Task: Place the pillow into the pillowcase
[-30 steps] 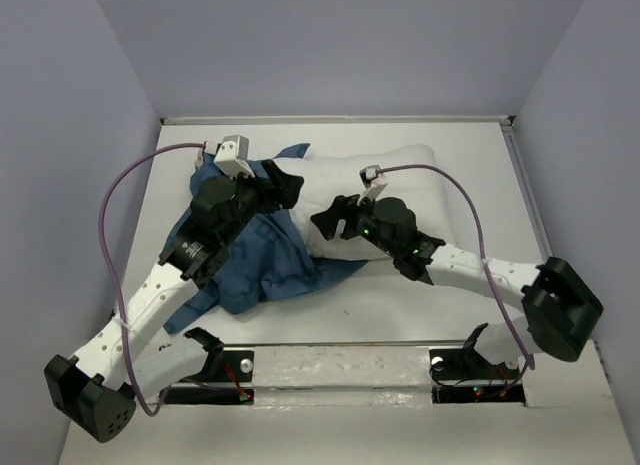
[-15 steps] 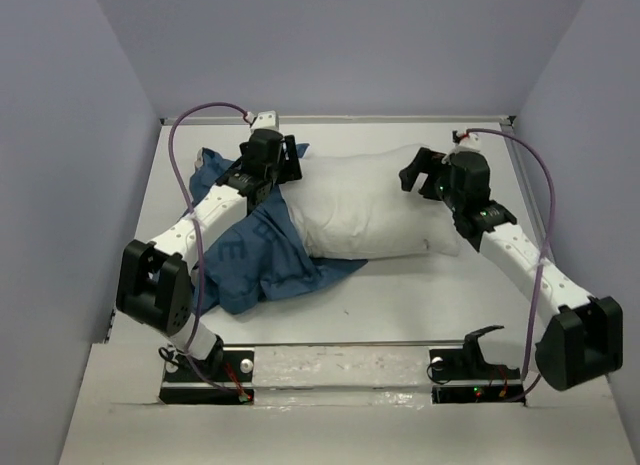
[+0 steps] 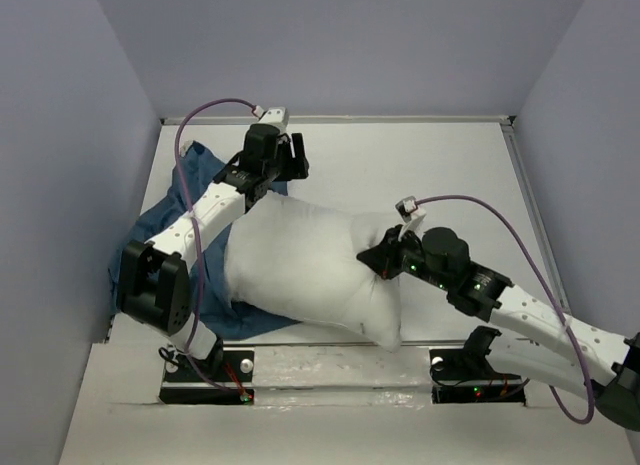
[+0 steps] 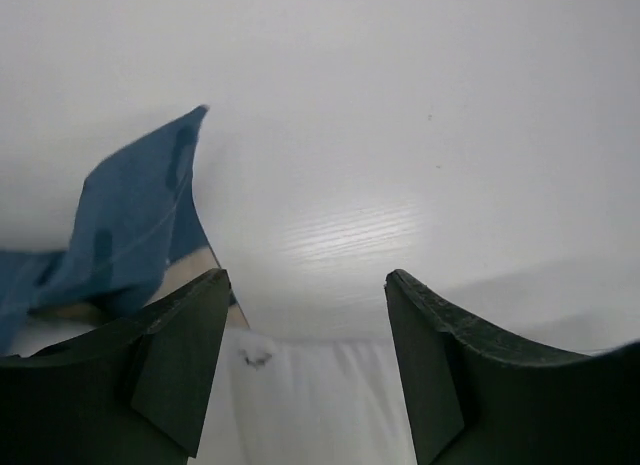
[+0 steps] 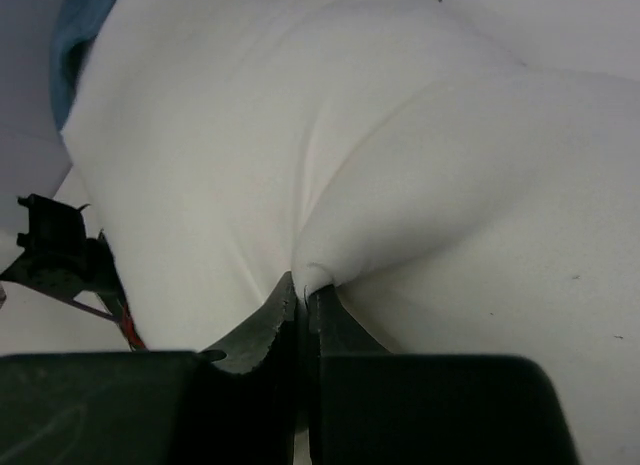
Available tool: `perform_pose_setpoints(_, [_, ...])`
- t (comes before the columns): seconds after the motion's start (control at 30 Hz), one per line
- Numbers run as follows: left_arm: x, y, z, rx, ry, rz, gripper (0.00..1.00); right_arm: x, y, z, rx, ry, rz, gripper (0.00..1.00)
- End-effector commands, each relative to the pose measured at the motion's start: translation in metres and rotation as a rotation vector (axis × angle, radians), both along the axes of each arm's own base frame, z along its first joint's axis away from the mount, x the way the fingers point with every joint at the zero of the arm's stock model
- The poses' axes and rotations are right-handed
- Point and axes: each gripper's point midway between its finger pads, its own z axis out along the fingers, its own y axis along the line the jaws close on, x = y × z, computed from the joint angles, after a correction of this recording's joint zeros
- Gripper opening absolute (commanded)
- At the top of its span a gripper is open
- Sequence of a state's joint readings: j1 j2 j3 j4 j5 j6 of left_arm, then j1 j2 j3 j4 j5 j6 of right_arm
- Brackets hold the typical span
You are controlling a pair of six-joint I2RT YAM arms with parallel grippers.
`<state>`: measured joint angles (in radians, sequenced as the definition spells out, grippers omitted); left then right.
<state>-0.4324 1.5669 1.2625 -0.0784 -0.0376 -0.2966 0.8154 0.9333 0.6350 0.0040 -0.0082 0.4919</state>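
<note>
The white pillow (image 3: 300, 270) lies askew across the near middle of the table, one corner reaching the front edge. The dark blue pillowcase (image 3: 160, 220) is spread at the left, partly under the pillow and the left arm. My right gripper (image 3: 385, 257) is shut on a pinched fold of the pillow (image 5: 330, 165) at its right side; in the right wrist view the gripper (image 5: 303, 290) has its jaws pressed together on the cloth. My left gripper (image 3: 285, 170) stands open at the pillow's far left corner. In the left wrist view the left gripper (image 4: 305, 280) has pillow fabric (image 4: 310, 405) low between its jaws and a pillowcase flap (image 4: 120, 235) to the left.
Purple cables loop over both arms (image 3: 215, 110). The table's raised far rim (image 3: 400, 118) and right rim (image 3: 525, 185) bound the surface. The arm bases and mounting rail (image 3: 340, 370) sit along the near edge, close to the pillow's near corner.
My right gripper has shut on the pillow and moved toward the near edge with it. The pillow now covers much of the pillowcase. The left gripper stays at the far left, its jaws slightly narrower.
</note>
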Motion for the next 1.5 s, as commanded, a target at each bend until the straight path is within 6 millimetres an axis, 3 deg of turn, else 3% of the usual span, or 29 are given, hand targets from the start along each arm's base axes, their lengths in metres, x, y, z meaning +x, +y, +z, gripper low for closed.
perform_pose_setpoints(0.0, [-0.010, -0.023, 0.099, -0.103, -0.207, -0.146, 0.75, -0.035, -0.018, -0.030, -0.053, 0.130, 0.032, 0.00])
perform_pose_setpoints(0.1, [-0.005, 0.006, 0.132, 0.014, -0.269, -0.049, 0.77, -0.050, -0.010, -0.023, -0.035, 0.136, 0.122, 0.00])
perform_pose_setpoints(0.17, [-0.007, 0.031, 0.128, 0.147, -0.239, 0.014, 0.82, -0.050, -0.015, -0.017, -0.053, 0.103, 0.124, 0.50])
perform_pose_setpoints(0.23, [-0.007, 0.063, 0.098, 0.270, -0.126, 0.107, 0.81, -0.039, -0.031, 0.006, -0.111, 0.029, 0.054, 0.90])
perform_pose_setpoints(0.33, [-0.020, 0.083, 0.057, 0.334, -0.004, 0.137, 0.77, -0.024, -0.038, 0.057, -0.130, -0.134, 0.026, 0.94])
perform_pose_setpoints(0.4, [-0.029, 0.102, 0.044, 0.388, 0.044, 0.213, 0.75, -0.015, -0.035, 0.076, -0.148, -0.193, 0.024, 0.92])
perform_pose_setpoints(0.43, [-0.036, 0.108, 0.029, 0.415, 0.077, 0.226, 0.75, -0.010, -0.024, 0.073, -0.170, -0.191, 0.056, 0.93])
perform_pose_setpoints(0.47, [-0.041, 0.117, 0.026, 0.431, 0.086, 0.262, 0.76, -0.001, -0.012, 0.089, -0.143, -0.241, 0.065, 0.95])
perform_pose_setpoints(0.53, [-0.048, 0.127, 0.010, 0.447, 0.122, 0.279, 0.82, 0.016, 0.007, 0.082, -0.201, -0.255, 0.101, 0.98])
perform_pose_setpoints(0.57, [-0.054, 0.133, -0.006, 0.453, 0.167, 0.276, 0.85, 0.025, 0.031, 0.054, -0.252, -0.195, 0.170, 1.00])
perform_pose_setpoints(0.63, [-0.061, 0.134, -0.027, 0.465, 0.229, 0.255, 0.88, 0.035, 0.058, 0.053, -0.251, -0.208, 0.248, 1.00])
perform_pose_setpoints(0.67, [-0.066, 0.131, -0.041, 0.464, 0.265, 0.227, 0.88, 0.031, 0.081, 0.031, -0.237, -0.155, 0.380, 1.00])
perform_pose_setpoints(0.73, [-0.067, 0.127, -0.062, 0.478, 0.316, 0.190, 0.81, 0.033, 0.098, 0.029, -0.211, -0.131, 0.449, 1.00])
perform_pose_setpoints(0.77, [-0.067, 0.124, -0.072, 0.476, 0.346, 0.179, 0.58, 0.032, 0.106, 0.018, -0.207, -0.110, 0.491, 0.98])
perform_pose_setpoints(0.8, [-0.067, 0.119, -0.076, 0.462, 0.360, 0.160, 0.58, 0.032, 0.109, 0.017, -0.200, -0.111, 0.499, 0.97])
perform_pose_setpoints(0.83, [-0.062, 0.112, -0.077, 0.441, 0.342, 0.142, 0.33, 0.032, 0.108, 0.009, -0.202, -0.092, 0.492, 0.95])
perform_pose_setpoints(0.9, [-0.053, 0.090, -0.082, 0.393, 0.326, 0.092, 0.01, 0.033, 0.107, 0.004, -0.211, -0.089, 0.482, 0.80])
perform_pose_setpoints(0.93, [-0.045, 0.077, -0.074, 0.361, 0.300, 0.069, 0.00, 0.036, 0.103, 0.002, -0.215, -0.091, 0.447, 0.59])
perform_pose_setpoints(0.97, [-0.040, 0.064, -0.069, 0.344, 0.277, 0.041, 0.00, 0.037, 0.101, 0.002, -0.209, -0.090, 0.427, 0.46])
perform_pose_setpoints(1.0, [-0.029, 0.029, -0.051, 0.298, 0.211, -0.016, 0.00, 0.040, 0.090, 0.001, -0.202, -0.079, 0.375, 0.28])
perform_pose_setpoints(1.07, [-0.019, -0.018, -0.033, 0.233, 0.137, -0.112, 0.00, 0.047, 0.082, 0.009, -0.178, -0.106, 0.297, 0.20])
perform_pose_setpoints(1.17, [-0.002, -0.096, 0.030, 0.092, -0.055, -0.238, 0.00, 0.053, 0.063, 0.021, -0.168, -0.133, 0.194, 0.00])
perform_pose_setpoints(1.23, [0.005, -0.135, 0.054, -0.007, -0.136, -0.324, 0.00, 0.050, 0.050, 0.013, -0.165, -0.100, 0.134, 0.00])
perform_pose_setpoints(1.27, [0.004, -0.156, 0.081, -0.046, -0.193, -0.358, 0.00, 0.052, 0.044, 0.011, -0.168, -0.096, 0.095, 0.00])
perform_pose_setpoints(1.3, [0.009, -0.167, 0.077, -0.040, -0.191, -0.369, 0.01, 0.053, 0.034, 0.006, -0.173, -0.085, 0.059, 0.00])
perform_pose_setpoints(1.33, [0.011, -0.175, 0.097, -0.059, -0.226, -0.370, 0.13, 0.053, 0.030, 0.002, -0.172, -0.073, 0.039, 0.00])
perform_pose_setpoints(1.37, [0.012, -0.177, 0.096, -0.056, -0.226, -0.369, 0.24, 0.052, 0.028, -0.002, -0.177, -0.063, 0.030, 0.00])
perform_pose_setpoints(1.4, [0.013, -0.176, 0.100, -0.063, -0.232, -0.359, 0.51, 0.051, 0.027, -0.008, -0.177, -0.046, 0.027, 0.00])
perform_pose_setpoints(1.47, [0.011, -0.170, 0.099, -0.050, -0.235, -0.343, 0.73, 0.050, 0.031, -0.008, -0.155, -0.050, 0.036, 0.00])
